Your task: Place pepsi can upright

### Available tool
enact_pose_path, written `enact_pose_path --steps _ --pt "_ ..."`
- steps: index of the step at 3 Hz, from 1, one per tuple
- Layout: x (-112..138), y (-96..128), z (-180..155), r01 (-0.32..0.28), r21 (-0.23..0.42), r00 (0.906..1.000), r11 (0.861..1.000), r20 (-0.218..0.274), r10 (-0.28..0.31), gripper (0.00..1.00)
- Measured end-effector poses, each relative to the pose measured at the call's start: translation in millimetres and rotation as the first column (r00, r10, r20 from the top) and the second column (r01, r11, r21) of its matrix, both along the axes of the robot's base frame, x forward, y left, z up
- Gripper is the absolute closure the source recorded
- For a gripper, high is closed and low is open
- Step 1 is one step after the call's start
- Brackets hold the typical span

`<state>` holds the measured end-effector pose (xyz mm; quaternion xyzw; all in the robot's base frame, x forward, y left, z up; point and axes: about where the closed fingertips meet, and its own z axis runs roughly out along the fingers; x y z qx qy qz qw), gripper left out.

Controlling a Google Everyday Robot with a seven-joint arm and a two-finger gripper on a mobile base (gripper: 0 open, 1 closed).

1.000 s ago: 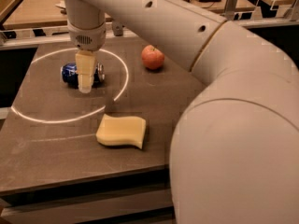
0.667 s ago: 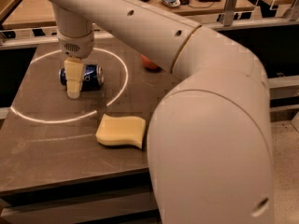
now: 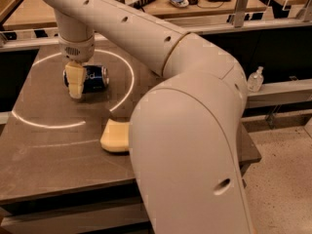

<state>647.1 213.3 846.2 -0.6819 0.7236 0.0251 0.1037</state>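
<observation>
Gripper (image 3: pixel 74 84) is seen at the far left of the table (image 3: pixel 53 150), hung straight down from the big white arm (image 3: pixel 185 130), and it is set right at the left end of the pepsi can (image 3: pixel 95 77). Whether the gripper is wide, narrow or closed on the can cannot be told, because part of it is hidden. The pepsi can is laid on its side on the table, inside a ring of white light (image 3: pixel 41 125), with its right end left bare. A yellow sponge (image 3: pixel 115 136) is seen nearer, well apart from the can. The can is not yet stood up, so the job is judged to be at the grab. The can is likely to be light and thin, so it can be bent if it is squeezed hard. Its round side is smooth and may be slippy, and it can be rolled away by a small push. It is best held across the round middle with a soft squeeze, then turned until one flat end is put down on the table.
</observation>
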Motion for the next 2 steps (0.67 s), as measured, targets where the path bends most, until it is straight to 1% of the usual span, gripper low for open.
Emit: enact_pose_path --steps 1,2 --pt "5 1 4 -0.015 -0.021 0.9999 1.0 0.004 0.015 0.56" --pt "7 -1 27 -0.061 -0.028 0.9972 0.998 0.042 0.062 0.78"
